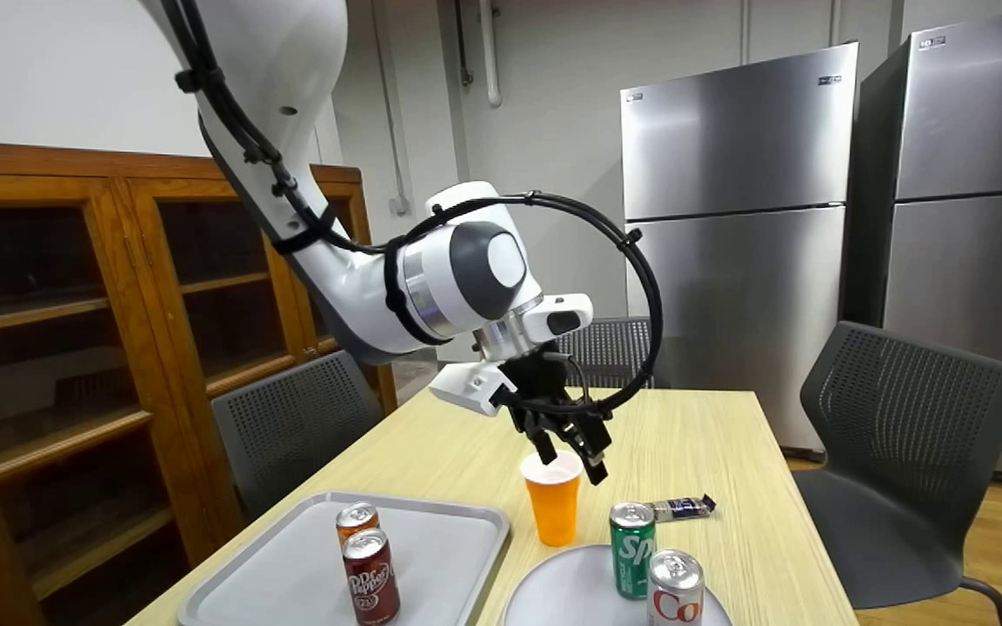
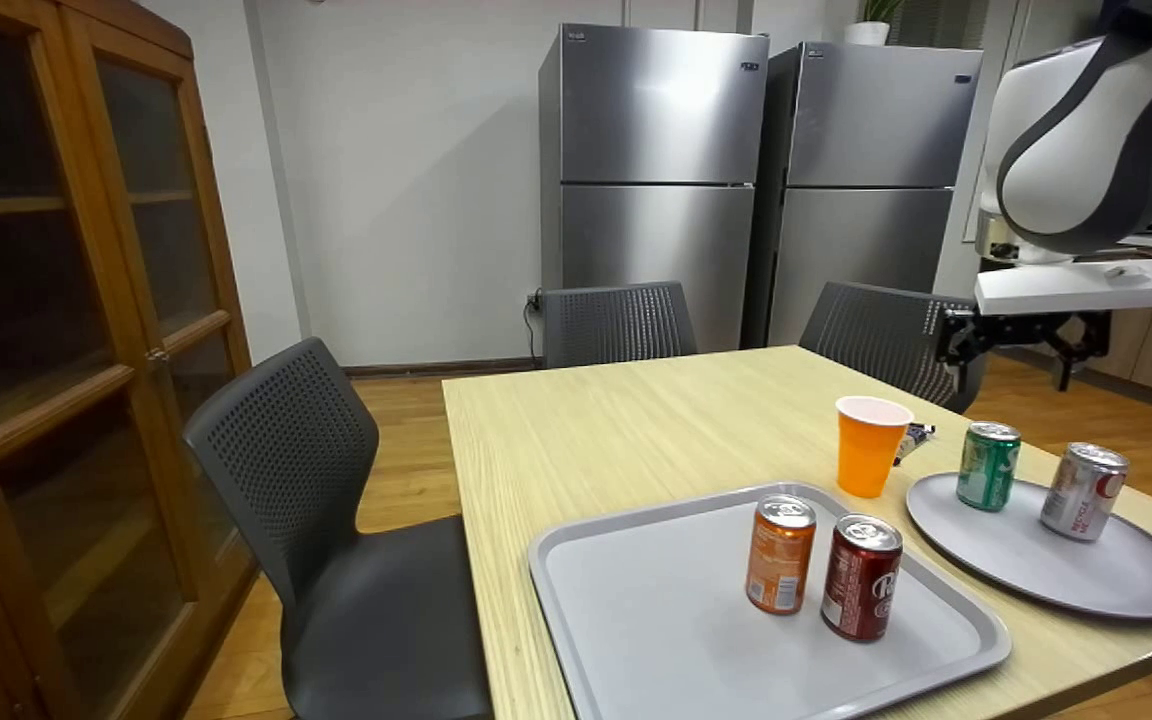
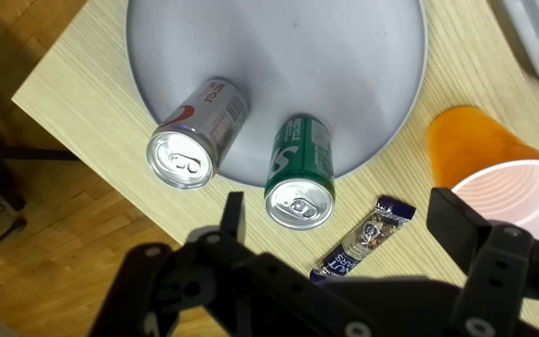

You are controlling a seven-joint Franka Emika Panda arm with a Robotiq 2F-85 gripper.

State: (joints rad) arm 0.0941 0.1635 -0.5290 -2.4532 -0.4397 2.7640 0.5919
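Note:
My gripper point(image 1: 571, 461) is open and empty above the table, with its fingers pointing down; its fingertips also show in the wrist view point(image 3: 338, 215). In the wrist view a wrapped nut bar point(image 3: 363, 238) lies on the table between the fingers. A green Sprite can point(image 3: 301, 168) and a silver can point(image 3: 204, 131) stand upright on a round grey plate point(image 3: 335, 56). An orange cup point(image 3: 475, 140), white inside, stands upright near the right finger and is partly hidden by it. The gripper touches none of these that I can see.
A grey rectangular tray point(image 2: 656, 600) holds an orange can point(image 2: 781, 560) and a dark red Dr Pepper can point(image 2: 861, 585), beside the plate and cup. Dark chairs point(image 2: 336, 560) stand around the table point(image 2: 616, 420). A wooden cabinet point(image 1: 136, 348) and steel refrigerators point(image 1: 736, 261) stand behind.

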